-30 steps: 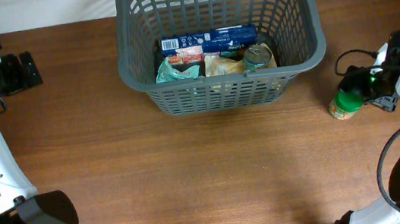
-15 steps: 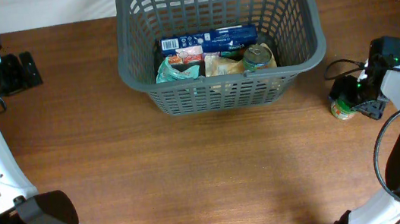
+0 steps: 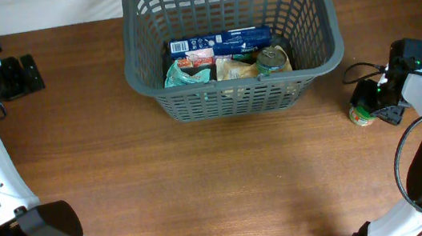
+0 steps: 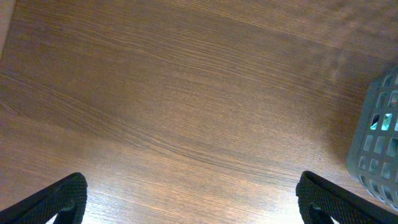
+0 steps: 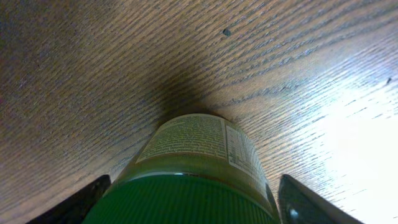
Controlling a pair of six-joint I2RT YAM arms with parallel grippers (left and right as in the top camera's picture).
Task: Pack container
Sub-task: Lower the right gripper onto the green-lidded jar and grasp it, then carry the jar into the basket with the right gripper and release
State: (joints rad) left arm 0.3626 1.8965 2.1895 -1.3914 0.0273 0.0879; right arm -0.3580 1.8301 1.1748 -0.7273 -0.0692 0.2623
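The container, a dark grey slotted basket (image 3: 139, 70), stands at the back middle of the table; its wall also shows at the right edge of the left wrist view (image 4: 379, 149). A jar with a green lid and a printed label (image 5: 193, 162) stands upright on the table right of the basket (image 3: 361, 115). My right gripper (image 3: 375, 101) is down over the jar. Its fingers (image 5: 193, 205) are open on either side of the lid, with a small gap on the right. My left gripper (image 3: 26, 74) is open and empty at the far left, over bare wood (image 4: 193, 199).
Inside the basket lie a blue box (image 3: 219, 43), a teal packet (image 3: 184, 74), a beige packet (image 3: 231, 69) and a tin can (image 3: 272, 60). A black cable (image 3: 358, 65) loops near the right arm.
My right gripper moved left and down over the jar, so the green lid is now mostly covered from above. The left arm has not moved.
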